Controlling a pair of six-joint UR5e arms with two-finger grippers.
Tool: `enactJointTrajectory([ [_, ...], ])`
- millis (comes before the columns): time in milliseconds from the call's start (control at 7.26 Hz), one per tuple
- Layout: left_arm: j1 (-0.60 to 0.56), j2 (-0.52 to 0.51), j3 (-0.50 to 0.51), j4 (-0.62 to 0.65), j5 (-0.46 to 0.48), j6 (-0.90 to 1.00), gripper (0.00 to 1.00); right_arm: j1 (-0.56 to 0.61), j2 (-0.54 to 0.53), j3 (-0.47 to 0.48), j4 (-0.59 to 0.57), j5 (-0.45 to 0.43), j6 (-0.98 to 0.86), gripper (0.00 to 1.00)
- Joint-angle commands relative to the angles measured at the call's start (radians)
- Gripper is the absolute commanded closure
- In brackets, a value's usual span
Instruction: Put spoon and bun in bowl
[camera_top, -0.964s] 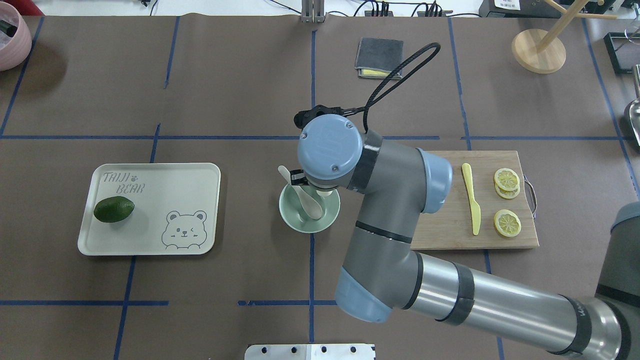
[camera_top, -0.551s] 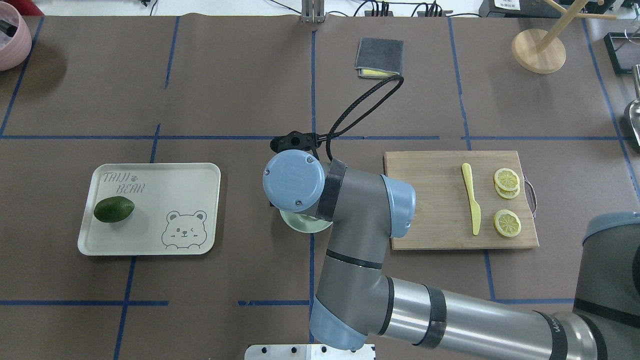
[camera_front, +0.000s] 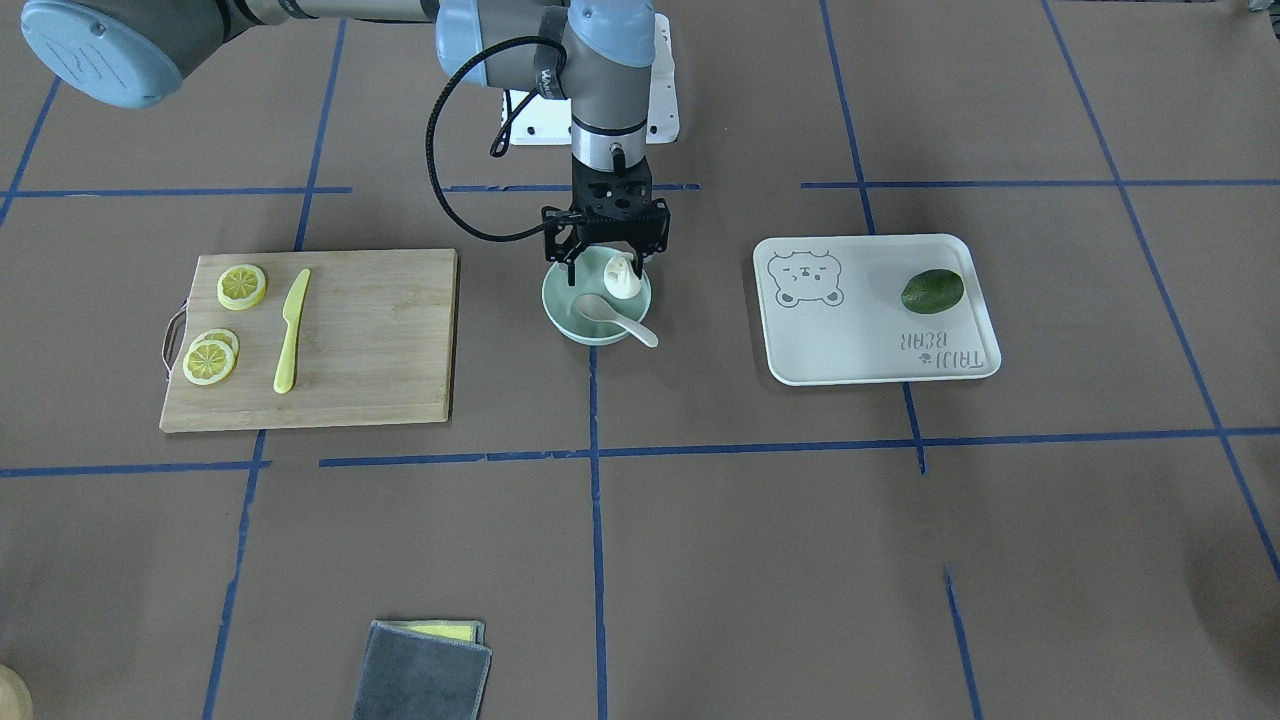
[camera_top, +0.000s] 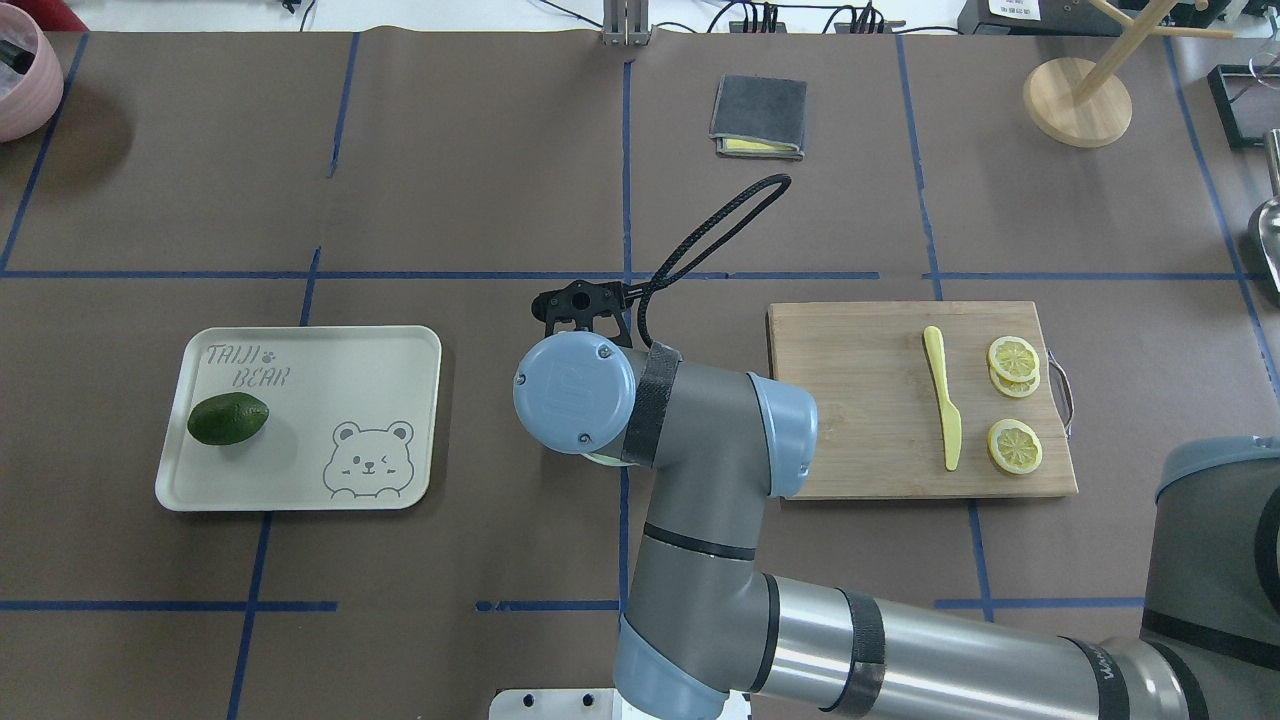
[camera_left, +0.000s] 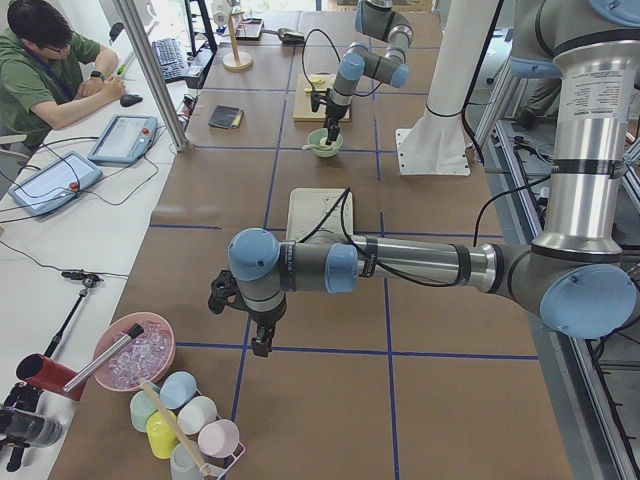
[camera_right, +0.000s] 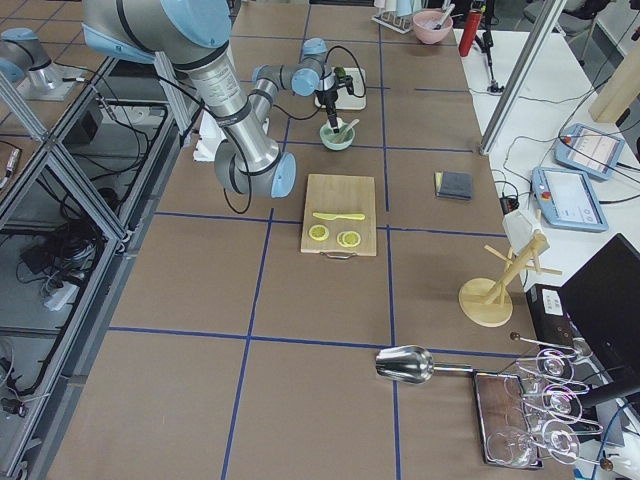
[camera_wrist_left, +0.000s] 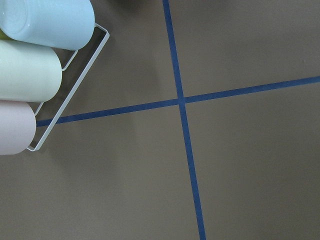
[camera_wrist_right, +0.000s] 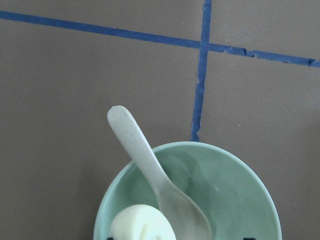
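Note:
The mint-green bowl (camera_front: 563, 312) stands at the table's middle. The white bun (camera_front: 622, 276) sits inside it at the robot's side. The off-white spoon (camera_front: 614, 316) lies in the bowl with its handle over the rim. My right gripper (camera_front: 607, 262) hangs just above the bowl, open, with the bun between its spread fingers and not gripped. The right wrist view shows the bowl (camera_wrist_right: 235, 195), the spoon (camera_wrist_right: 150, 165) and the bun (camera_wrist_right: 142, 226). In the overhead view the right wrist hides them. My left gripper (camera_left: 260, 342) hangs far off; I cannot tell if it is open.
A wooden cutting board (camera_front: 370, 340) with a yellow knife (camera_front: 291, 330) and lemon slices (camera_front: 210, 358) lies on the robot's right. A bear-print tray (camera_front: 860, 340) with a green fruit (camera_front: 932, 290) lies on its left. A grey cloth (camera_front: 425, 675) is far off. Cups (camera_wrist_left: 30, 75) are under the left wrist.
In the overhead view the right arm's wrist has swung left and nearer to the robot. It now covers the bowl and spoon that showed a second ago.

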Motion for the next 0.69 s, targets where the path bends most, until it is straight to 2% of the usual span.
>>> enactJointTrajectory([
  [0, 0.002, 0.000, 0.000, 0.000, -0.001, 0.000, 0.00, 0.018, -0.001, 0.005, 0.000, 0.003, -0.021, 0.00],
  [275, 0.002, 0.000, 0.002, 0.000, -0.001, 0.000, 0.00, 0.049, -0.002, 0.027, -0.005, 0.023, -0.046, 0.00],
  [413, 0.000, 0.001, 0.000, 0.000, -0.001, 0.002, 0.00, 0.102, -0.008, 0.060, -0.008, 0.089, -0.073, 0.00],
  [551, 0.002, 0.002, -0.001, 0.000, 0.001, 0.003, 0.00, 0.195, -0.046, 0.111, -0.026, 0.185, -0.179, 0.00],
])
